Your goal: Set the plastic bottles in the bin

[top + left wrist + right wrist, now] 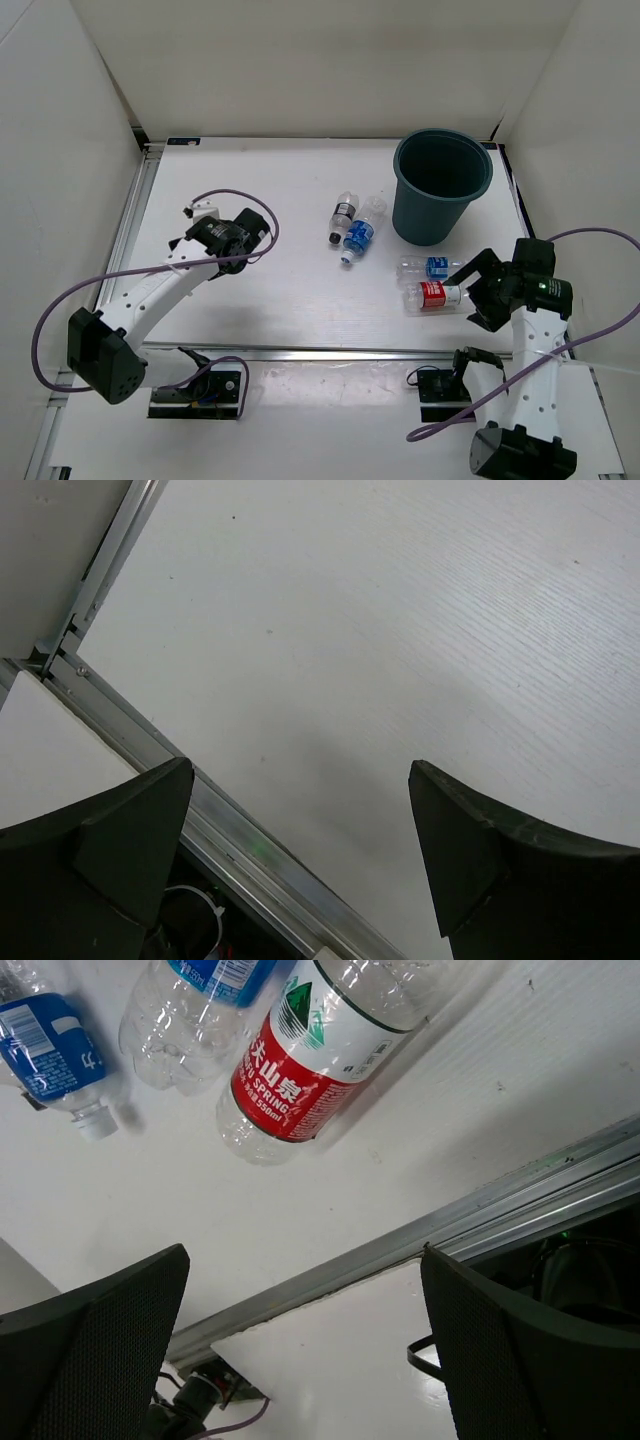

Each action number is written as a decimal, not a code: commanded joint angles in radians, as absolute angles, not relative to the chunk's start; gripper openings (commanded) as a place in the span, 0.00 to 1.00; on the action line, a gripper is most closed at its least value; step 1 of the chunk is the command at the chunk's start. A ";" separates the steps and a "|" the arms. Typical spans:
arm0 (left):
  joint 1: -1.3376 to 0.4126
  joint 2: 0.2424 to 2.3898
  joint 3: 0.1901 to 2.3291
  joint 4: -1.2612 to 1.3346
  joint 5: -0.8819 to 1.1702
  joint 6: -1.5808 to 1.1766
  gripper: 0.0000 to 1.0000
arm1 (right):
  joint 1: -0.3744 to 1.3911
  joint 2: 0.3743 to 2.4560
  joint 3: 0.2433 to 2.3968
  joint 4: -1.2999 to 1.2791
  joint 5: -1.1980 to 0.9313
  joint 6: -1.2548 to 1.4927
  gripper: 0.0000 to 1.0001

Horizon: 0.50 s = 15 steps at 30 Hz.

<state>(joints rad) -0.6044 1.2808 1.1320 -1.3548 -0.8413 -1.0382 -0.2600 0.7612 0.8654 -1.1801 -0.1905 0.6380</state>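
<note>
Red-label bottle (290,1070) partly out of frame; left fingers (100,850) and right fingers (90,1340) wide apart, empty.

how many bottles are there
4: dark-label bottle and blue-label bottle lie left of the bin; second blue-label bottle and red-label bottle lie beside the right gripper. Bin's inside partly hidden.

Two desk-mounted robot arms, the left arm (150,295) and the right arm (535,360), wear white shells between black joint housings, each ending in a chunky black base block (100,355) and trailed by a looping lilac cable (235,191). Up close, the jaws are broad, dark, wedge-shaped pads: matte and smooth on the left, finely dimpled like mesh on the right. What looks like a small green light shows on the right arm's black wrist housing (545,285).
</note>
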 commanded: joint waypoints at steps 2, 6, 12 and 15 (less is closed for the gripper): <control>-0.618 1.301 1.180 -1.400 -0.874 -1.091 1.00 | -0.258 0.810 0.850 -1.090 -0.251 0.655 1.00; -0.618 1.292 1.157 -1.398 -0.884 -1.111 1.00 | -0.258 0.905 0.839 -1.043 -0.313 0.681 1.00; -0.618 1.201 1.106 -1.322 -0.842 -1.075 1.00 | -0.308 0.931 0.736 -0.901 -0.371 0.830 1.00; -0.618 1.169 1.083 -1.322 -0.830 -1.075 1.00 | -0.319 0.977 0.716 -0.867 -0.371 0.841 1.00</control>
<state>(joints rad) -0.6128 1.2198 1.1007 -1.3384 -0.8402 -1.0801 -0.3058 0.9482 0.7277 -0.9550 -0.3252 0.7902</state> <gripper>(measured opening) 1.000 0.999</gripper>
